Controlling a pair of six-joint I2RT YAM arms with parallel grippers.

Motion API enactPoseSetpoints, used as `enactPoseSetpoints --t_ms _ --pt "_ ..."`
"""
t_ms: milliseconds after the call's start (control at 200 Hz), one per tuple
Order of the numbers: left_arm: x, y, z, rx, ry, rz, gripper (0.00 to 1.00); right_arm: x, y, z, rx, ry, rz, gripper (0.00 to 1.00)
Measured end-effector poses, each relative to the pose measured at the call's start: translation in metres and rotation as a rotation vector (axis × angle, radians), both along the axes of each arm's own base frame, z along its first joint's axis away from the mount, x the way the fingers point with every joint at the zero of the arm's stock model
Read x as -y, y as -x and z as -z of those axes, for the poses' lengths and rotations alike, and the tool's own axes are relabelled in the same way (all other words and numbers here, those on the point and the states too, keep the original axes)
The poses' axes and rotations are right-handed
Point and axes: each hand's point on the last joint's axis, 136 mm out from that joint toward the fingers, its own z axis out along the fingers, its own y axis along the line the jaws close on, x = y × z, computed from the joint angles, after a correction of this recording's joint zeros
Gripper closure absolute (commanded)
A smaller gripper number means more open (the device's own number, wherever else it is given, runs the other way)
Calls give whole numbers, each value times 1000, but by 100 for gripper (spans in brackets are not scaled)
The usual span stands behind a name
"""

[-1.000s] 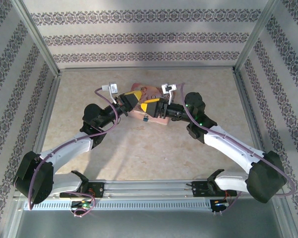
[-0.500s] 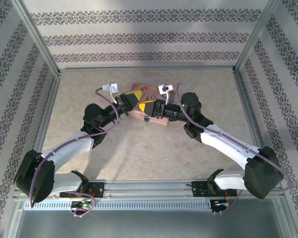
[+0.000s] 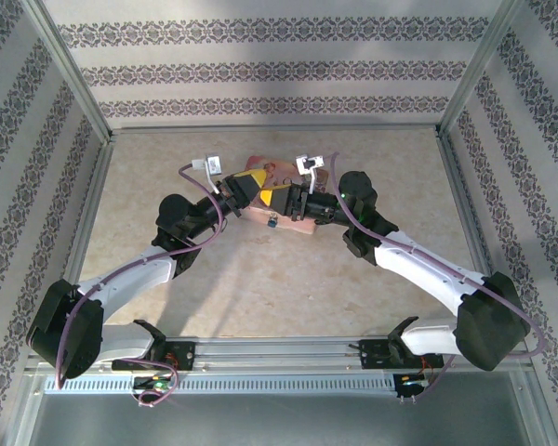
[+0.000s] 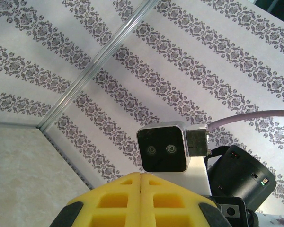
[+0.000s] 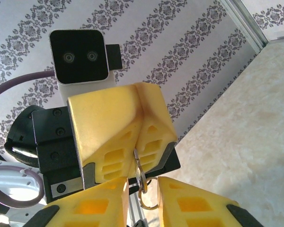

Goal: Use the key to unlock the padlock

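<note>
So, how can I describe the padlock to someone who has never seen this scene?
From above, find the middle of the beige table, where a flat pink box lies under the yellow fingers of both arms. Just below those fingers, by the box's near edge, is the padlock: a tiny blue-teal and silvery thing, far smaller than the box.

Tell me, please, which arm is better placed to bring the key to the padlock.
Right, likely: the left end effector is shut on the key, but the right end effector is closing its fingers around the key ring to take it.
</note>
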Motion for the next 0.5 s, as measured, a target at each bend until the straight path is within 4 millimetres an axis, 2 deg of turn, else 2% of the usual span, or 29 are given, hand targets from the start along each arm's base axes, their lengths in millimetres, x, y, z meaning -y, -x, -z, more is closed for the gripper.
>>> enactPoseSetpoints --t_ms 170,410,500 --pt "0 0 -1 4 2 0 100 -1 0 -1 0 -1 -6 82" --pt "0 0 -1 4 3 -1 100 -1 0 0 -15 -6 -7 97" --pt "0 0 -1 4 3 -2 84 -1 1 -1 -13 -7 -11 100"
